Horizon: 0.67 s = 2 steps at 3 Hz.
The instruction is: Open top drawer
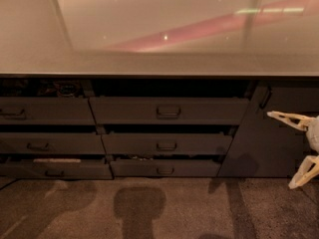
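Though the right edge cuts off much of the gripper (279,151), its jaws stand apart; the dark grey top drawer (124,111) has one central handle (168,112).

Wide dark grey top drawer front w/ central loop handle (124,111) sits in the ctr column, directly under the front edge of the flat glossy countertop (30,44). Below it is the slimmer grey middle drawer (129,144), then the grey btm drawer (134,168), just above the rough carpeted floor (199,208). To the L, beside the ctr column, is a stack of three narrower grey drawer fronts (50,143). To the R is a flat dark cabinet panel (254,143). The pale two-finger gripper (280,151) is at the far R edge, in front of that panel, well apart from the top drawer. Its fingers are spread, one above the other, tips pointing L.
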Tool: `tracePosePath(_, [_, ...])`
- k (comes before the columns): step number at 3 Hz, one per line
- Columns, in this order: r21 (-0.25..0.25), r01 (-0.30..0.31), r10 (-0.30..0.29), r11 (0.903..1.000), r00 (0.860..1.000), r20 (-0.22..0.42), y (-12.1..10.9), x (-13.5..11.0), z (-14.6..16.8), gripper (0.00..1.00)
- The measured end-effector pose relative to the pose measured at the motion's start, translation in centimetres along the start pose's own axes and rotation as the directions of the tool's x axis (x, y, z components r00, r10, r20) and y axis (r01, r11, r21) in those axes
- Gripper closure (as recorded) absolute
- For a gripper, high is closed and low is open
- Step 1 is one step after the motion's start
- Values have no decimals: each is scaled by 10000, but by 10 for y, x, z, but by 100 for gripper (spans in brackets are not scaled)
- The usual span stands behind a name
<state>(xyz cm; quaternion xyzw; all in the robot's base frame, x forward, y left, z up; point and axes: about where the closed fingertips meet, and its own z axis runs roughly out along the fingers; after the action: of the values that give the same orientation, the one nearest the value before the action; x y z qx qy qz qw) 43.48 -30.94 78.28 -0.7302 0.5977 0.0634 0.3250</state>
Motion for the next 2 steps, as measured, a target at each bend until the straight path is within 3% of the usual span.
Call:
tracePosePath(1, [-115, -773, 770, 9969, 9968, -210, -24, 22, 5, 0])
tracePosePath(2, [-234, -1869, 1852, 9821, 9809, -602, -61, 54, 11, 0])
